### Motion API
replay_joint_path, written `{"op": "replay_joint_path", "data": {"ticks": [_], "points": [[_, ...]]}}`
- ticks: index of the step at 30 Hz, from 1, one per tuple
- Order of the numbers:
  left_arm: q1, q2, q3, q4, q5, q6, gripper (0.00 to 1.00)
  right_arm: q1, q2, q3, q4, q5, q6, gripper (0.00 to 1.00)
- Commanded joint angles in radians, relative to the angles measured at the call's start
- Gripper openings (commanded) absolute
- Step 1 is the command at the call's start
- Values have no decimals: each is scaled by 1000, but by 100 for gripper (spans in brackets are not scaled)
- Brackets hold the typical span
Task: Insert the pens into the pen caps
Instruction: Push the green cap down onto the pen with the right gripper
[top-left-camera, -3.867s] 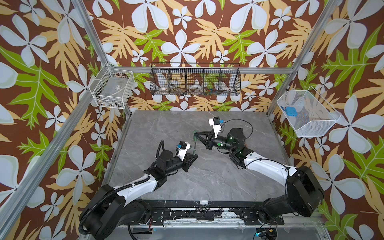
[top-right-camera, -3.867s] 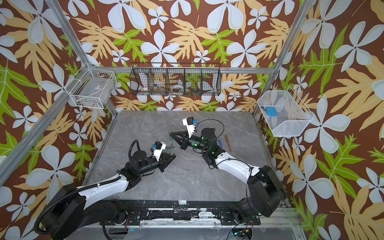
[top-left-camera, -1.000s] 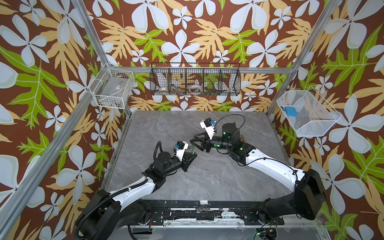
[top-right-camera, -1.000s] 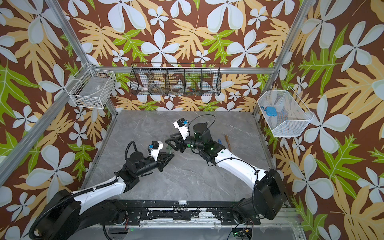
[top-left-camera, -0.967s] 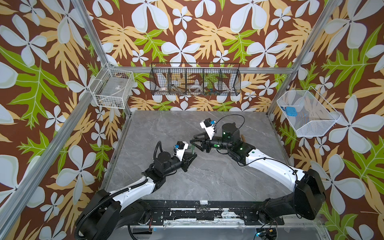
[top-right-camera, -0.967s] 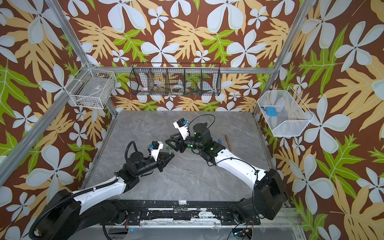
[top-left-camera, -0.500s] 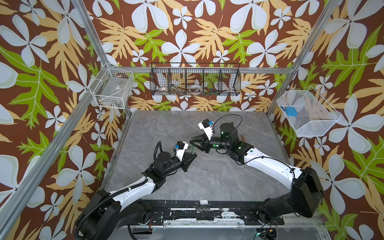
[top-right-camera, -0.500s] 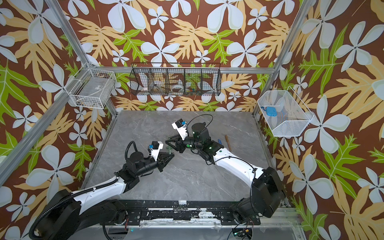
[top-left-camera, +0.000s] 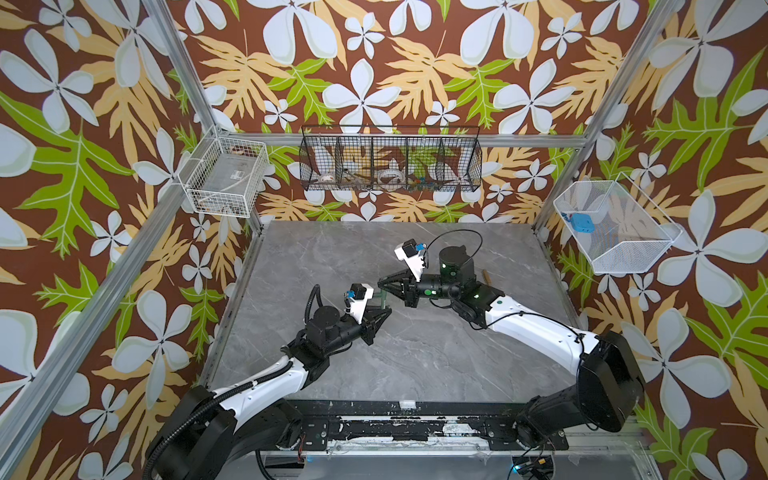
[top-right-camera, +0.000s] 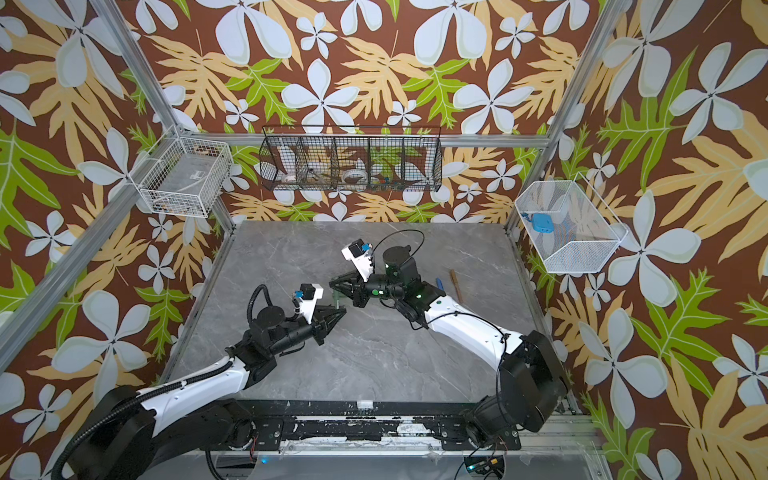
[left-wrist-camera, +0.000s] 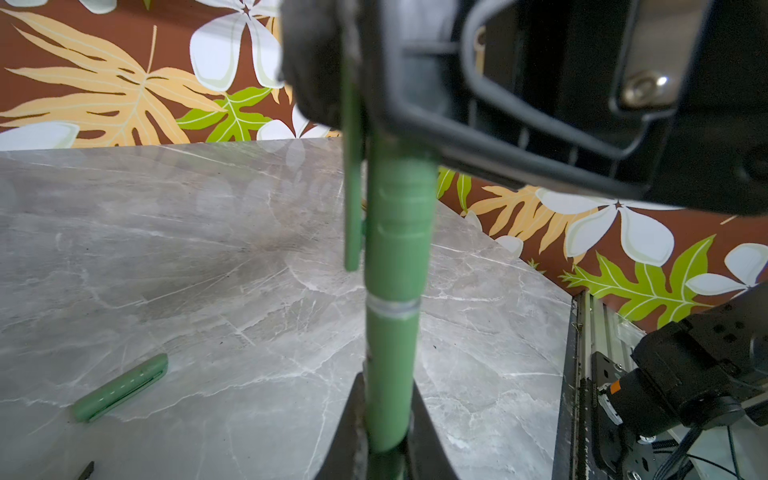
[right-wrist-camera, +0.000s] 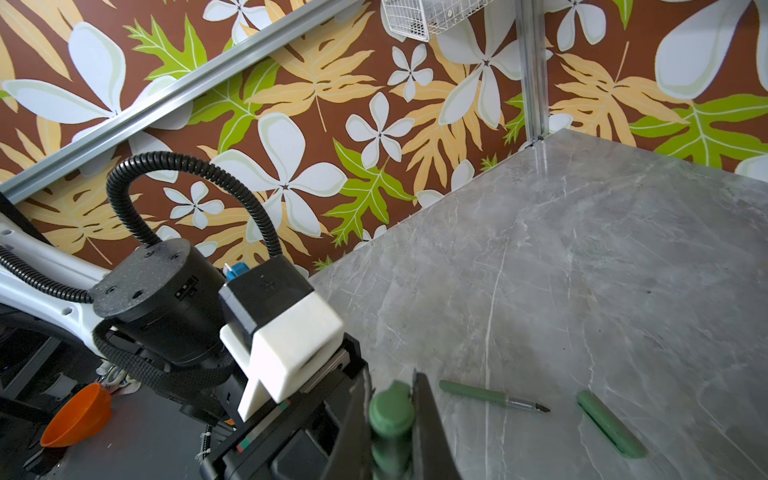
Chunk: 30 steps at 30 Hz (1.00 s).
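A dull green pen (left-wrist-camera: 390, 374) stands upright in my left gripper (left-wrist-camera: 388, 415), which is shut on its lower barrel. A green pen cap (left-wrist-camera: 399, 220) sits over its upper end. My right gripper (right-wrist-camera: 390, 399) is shut on that cap (right-wrist-camera: 390, 409) from the side. In both top views the two grippers meet near the table's middle, left (top-left-camera: 388, 311) under right (top-left-camera: 380, 285), with the pen (top-right-camera: 334, 300) between them. A second green pen (right-wrist-camera: 490, 397) with a bare dark tip and a loose green cap (right-wrist-camera: 611, 424) lie on the table.
An orange-brown stick (top-right-camera: 456, 286) and a blue one (top-right-camera: 439, 284) lie at the table's right, behind the right arm. Wire baskets hang on the left wall (top-left-camera: 224, 183), back wall (top-left-camera: 390, 164) and right wall (top-left-camera: 615, 228). An orange bowl (right-wrist-camera: 79, 415) sits below the table's edge.
The right gripper's jaws have closed onto the green cap. The right arm has shifted slightly left toward the left gripper. The left gripper still holds the pen.
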Motion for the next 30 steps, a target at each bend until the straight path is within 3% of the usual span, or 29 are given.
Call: {"op": "replay_joint_path", "data": {"ticks": [1,10,19,30], "points": [[0,-25,0,77,-107,-8,0,2,7,-3,-40,-83,-6,5],[0,-17,84,29,-166,-4,0,2,-44,-10,-182,-46,-122,3],[2,7,165,174,-217,43,0,1,-88,-65,-257,-34,-164,0],[29,47,226,406,-237,17,0,2,-107,-142,-230,-65,-146,0]]}}
